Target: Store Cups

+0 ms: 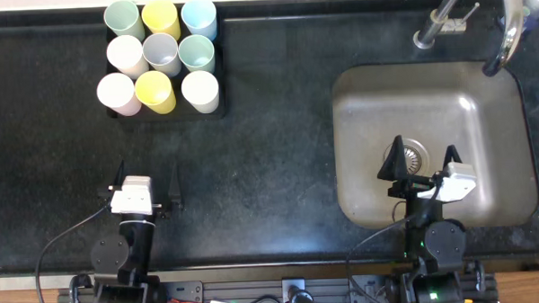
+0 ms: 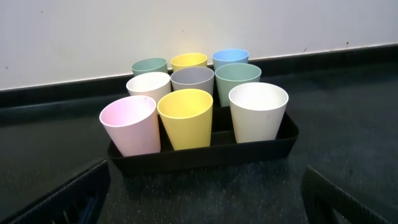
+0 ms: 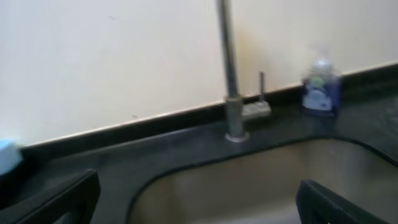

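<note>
Standing in a black tray (image 1: 223, 81) at the far left of the dark countertop (image 1: 278, 133), close to the back wall, nine cups are arranged in three rows of three, mouths upward and touching or nearly touching their neighbours. In the row nearest the arms, a pink cup (image 2: 129, 124), a yellow cup (image 2: 185, 117) and a white cup (image 2: 258, 112) are seen from left to right. Behind them a cream cup (image 2: 149, 86), a grey cup (image 2: 192, 81) and a sea-green cup (image 2: 237, 78) are set. Along the wall side a pale green cup (image 2: 149, 65), a second yellow cup (image 2: 188, 61) and a light blue cup (image 2: 230, 57) are lined up.

The left gripper (image 1: 147, 180) is held above bare countertop, well apart from the tray and facing it; its jaws are spread wide and nothing is held between them. The right gripper (image 1: 422, 158) is held over the steel sink (image 1: 484, 117), near the drain, with its jaws likewise parted and nothing grasped. A tall faucet (image 3: 229, 74) is mounted behind the sink, and a blue soap bottle (image 3: 321, 87) is placed on the counter to its right.
</note>
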### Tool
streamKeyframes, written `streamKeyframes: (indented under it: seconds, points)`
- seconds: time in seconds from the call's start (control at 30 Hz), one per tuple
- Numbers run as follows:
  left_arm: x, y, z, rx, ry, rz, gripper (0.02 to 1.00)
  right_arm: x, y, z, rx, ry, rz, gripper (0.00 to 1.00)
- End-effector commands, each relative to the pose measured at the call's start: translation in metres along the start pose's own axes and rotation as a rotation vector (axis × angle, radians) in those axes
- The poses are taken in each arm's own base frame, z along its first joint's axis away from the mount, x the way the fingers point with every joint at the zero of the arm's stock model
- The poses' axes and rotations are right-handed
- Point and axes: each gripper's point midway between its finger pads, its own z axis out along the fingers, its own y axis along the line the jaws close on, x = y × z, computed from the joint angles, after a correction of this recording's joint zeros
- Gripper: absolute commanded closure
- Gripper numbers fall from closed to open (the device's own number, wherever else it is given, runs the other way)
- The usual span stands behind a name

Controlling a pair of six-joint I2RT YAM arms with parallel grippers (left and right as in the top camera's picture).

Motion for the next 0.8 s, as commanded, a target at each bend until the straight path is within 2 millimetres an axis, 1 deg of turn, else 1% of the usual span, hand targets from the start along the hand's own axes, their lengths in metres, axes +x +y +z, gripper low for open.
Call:
streamKeyframes:
  seconds: [0.03,0.2,0.3,0.37,0.8]
  points:
    - [0.0,0.0,0.0,0.004,-0.005,-0.007,0.02,0.007,-0.01,0.002,0.027,-0.059,0.023,0.003]
    - [0.0,0.0,0.0,0.004,-0.004,-0.007,0.02,0.007,-0.01,0.0,0.024,-0.059,0.024,0.005]
    - [0.0,0.0,0.0,0.004,-0.005,-0.007,0.02,0.019,-0.013,-0.002,0.032,-0.014,0.012,0.003]
    - [0.0,0.0,0.0,0.004,-0.005,-0.007,0.02,0.014,-0.012,-0.003,0.026,-0.032,0.016,0.003]
    - [0.0,0.0,0.0,0.004,-0.005,-0.007,0.02,0.016,-0.012,-0.003,0.027,-0.027,0.015,0.003]
